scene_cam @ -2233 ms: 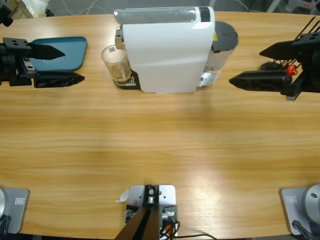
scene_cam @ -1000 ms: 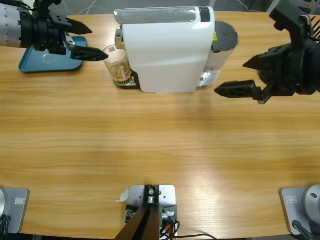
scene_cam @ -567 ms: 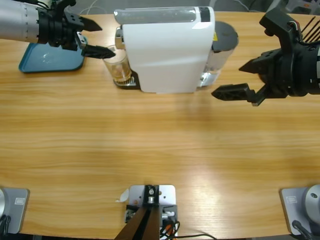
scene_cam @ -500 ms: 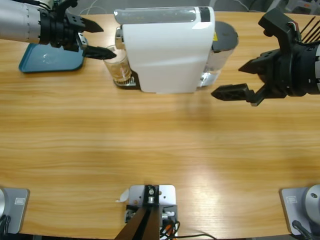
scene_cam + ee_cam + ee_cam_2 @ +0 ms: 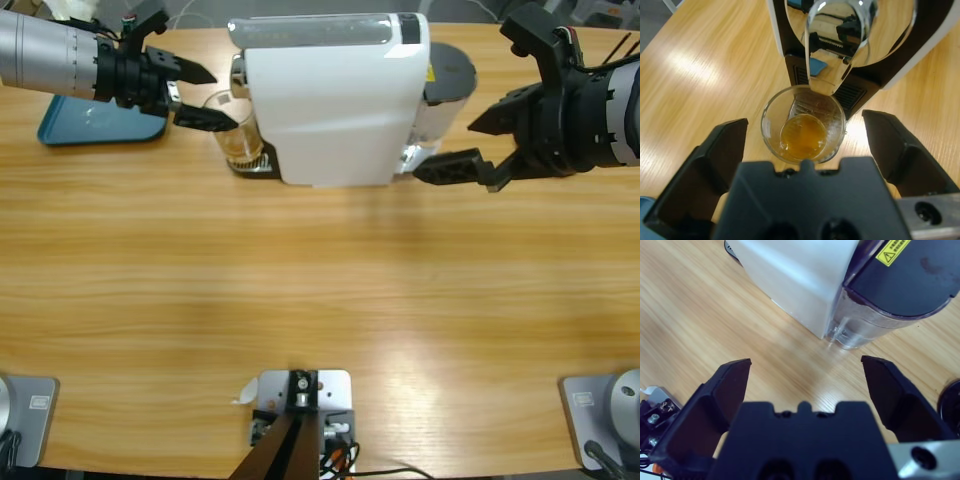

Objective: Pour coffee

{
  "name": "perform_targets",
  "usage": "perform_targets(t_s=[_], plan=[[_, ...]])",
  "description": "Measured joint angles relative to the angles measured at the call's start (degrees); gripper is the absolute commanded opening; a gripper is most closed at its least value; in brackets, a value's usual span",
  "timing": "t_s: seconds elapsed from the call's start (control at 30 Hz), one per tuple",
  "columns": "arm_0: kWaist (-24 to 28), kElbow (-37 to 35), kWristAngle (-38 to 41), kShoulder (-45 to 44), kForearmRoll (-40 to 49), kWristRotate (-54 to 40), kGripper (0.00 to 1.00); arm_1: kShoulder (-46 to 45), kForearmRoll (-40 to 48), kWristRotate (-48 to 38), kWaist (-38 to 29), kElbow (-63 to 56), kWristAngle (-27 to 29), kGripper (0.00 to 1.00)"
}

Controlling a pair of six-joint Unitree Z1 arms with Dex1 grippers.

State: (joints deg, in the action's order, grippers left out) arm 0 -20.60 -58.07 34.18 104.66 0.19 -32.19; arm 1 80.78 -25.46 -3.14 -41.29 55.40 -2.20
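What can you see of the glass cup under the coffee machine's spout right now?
The glass cup is clear, round and upright, standing on the machine's black drip tray right under the shiny metal spout of the white coffee machine. A shallow pool of amber-brown coffee covers its bottom; the rest is empty. The left gripper is open, one jaw on either side of the cup, neither touching it.
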Motion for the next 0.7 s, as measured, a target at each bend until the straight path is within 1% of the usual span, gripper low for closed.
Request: perform_targets(t_s=[0.4, 0.7], plan=[[0.0, -0.2, 0.6, 2.4, -0.2, -0.5, 1.0, 1.6, 1.0, 0.0, 0.1, 0.0, -0.3, 1.0], [0.0, -1.8, 0.7, 3.4, -0.6, -0.5, 1.0, 1.6, 1.0, 0.1, 0.1, 0.0, -0.3, 1.0]])
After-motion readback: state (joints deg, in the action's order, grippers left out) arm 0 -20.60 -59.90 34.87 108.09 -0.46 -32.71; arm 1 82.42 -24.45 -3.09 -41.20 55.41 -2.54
